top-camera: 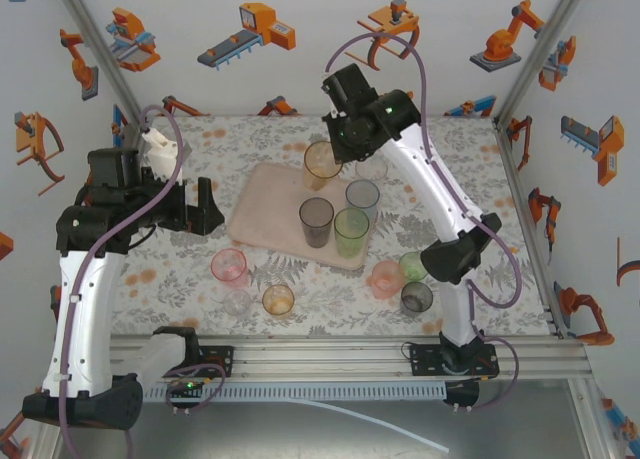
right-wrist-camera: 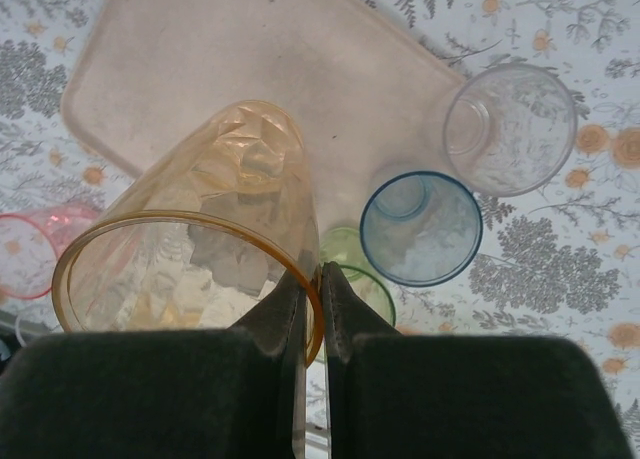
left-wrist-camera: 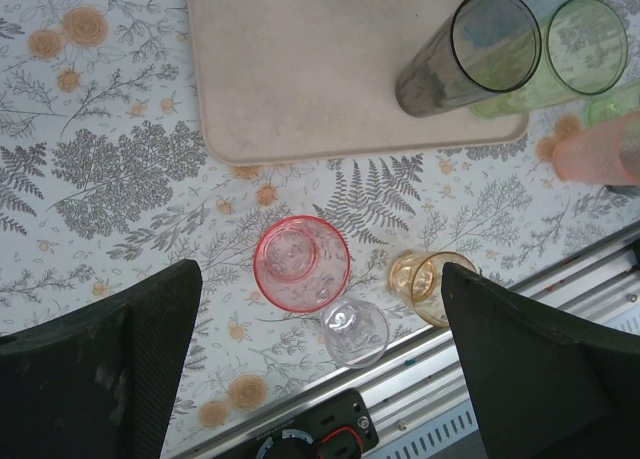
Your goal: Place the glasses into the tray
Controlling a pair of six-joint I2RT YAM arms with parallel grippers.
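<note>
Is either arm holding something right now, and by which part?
The right arm's jaws pinch the amber glass by its rim. The left arm's jaws are open, empty.

arms white | joints black | cables purple | hands black | status lights green

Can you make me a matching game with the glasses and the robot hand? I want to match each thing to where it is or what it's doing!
Things:
1. tall amber glass
2. smoky grey glass
3. pink glass
4. left gripper

Places or states:
A. standing on the tray
B. on the tablecloth, off the tray
C. wide open, holding nothing
D. rim pinched by the right gripper

Pairs: 1-D, 2-A, 3-B, 4-C.
</note>
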